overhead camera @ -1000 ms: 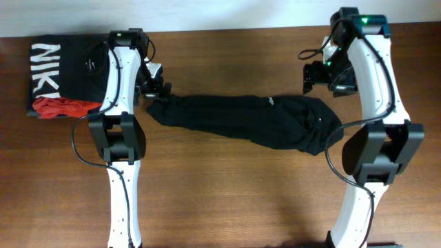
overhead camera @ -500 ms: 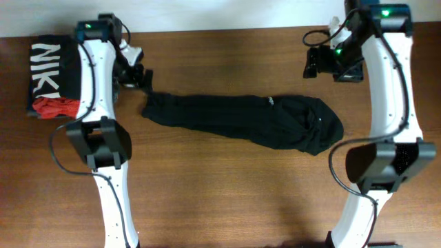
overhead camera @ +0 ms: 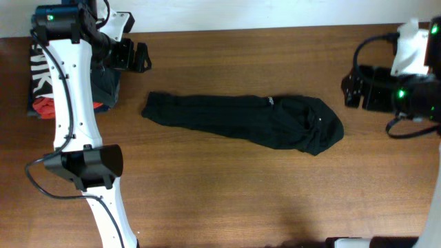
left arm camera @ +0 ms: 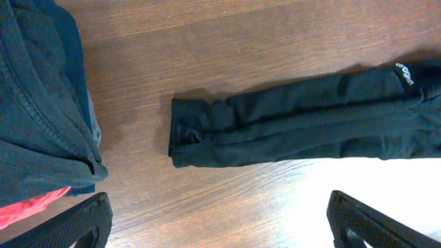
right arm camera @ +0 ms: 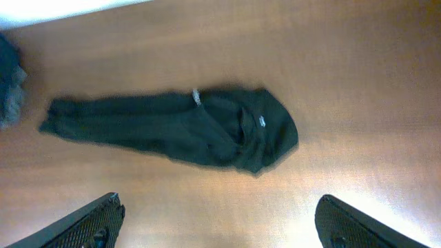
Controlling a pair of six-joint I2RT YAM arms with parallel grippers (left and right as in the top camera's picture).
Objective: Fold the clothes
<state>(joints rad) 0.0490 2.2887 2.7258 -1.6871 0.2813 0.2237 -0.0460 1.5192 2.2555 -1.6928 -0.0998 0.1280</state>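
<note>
Overhead: black garment (overhead camera: 241,120) lies bunched lengthwise at mid table (overhead camera: 227,200), left gripper (overhead camera: 141,57) and right gripper (overhead camera: 350,89) both agape, empty, well clear; risk: pinching several bunched layers likely folds creases in.

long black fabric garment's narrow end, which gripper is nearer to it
Left. The left gripper hangs just beyond that narrow end of the long black fabric garment, toward the far edge of the wooden table. The right gripper is off the opposite, bulkier end.
</note>
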